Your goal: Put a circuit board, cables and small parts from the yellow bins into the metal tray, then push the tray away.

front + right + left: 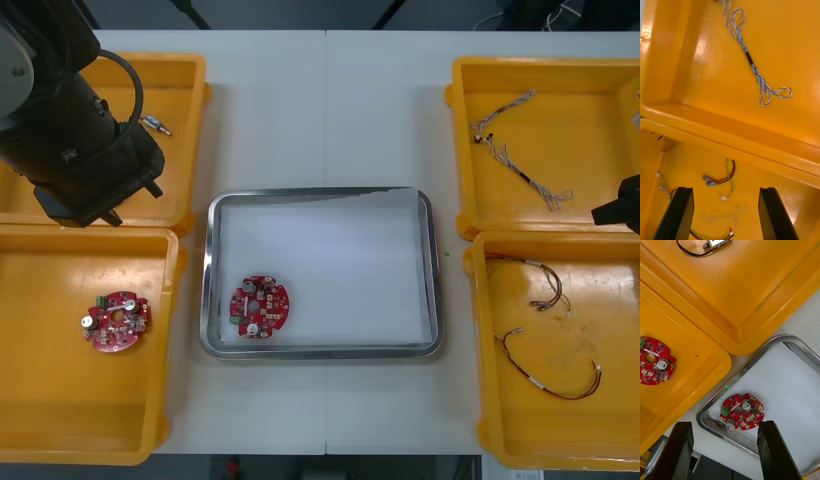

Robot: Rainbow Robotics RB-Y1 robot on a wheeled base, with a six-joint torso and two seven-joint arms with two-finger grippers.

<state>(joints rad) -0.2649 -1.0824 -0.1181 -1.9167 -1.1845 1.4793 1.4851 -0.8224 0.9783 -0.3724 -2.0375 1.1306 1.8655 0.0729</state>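
Note:
A round red circuit board (260,308) (742,416) lies in the near left corner of the metal tray (432,260) (763,352). A second board (115,321) (653,360) rests in the near left yellow bin (90,430). My left gripper (726,452) hangs open and holds nothing, above the near edge of the far left bin; its arm (80,150) covers part of that bin. My right gripper (726,215) is open too, held over the rim between the two right bins, at the table's right edge (620,205).
The far right bin (590,75) holds a twisted blue and white cable (515,150) (752,67). Red and yellow cables (545,330) (720,178) lie in the near right bin. In the far left bin are a small metal part (155,124) and a black cable (692,251).

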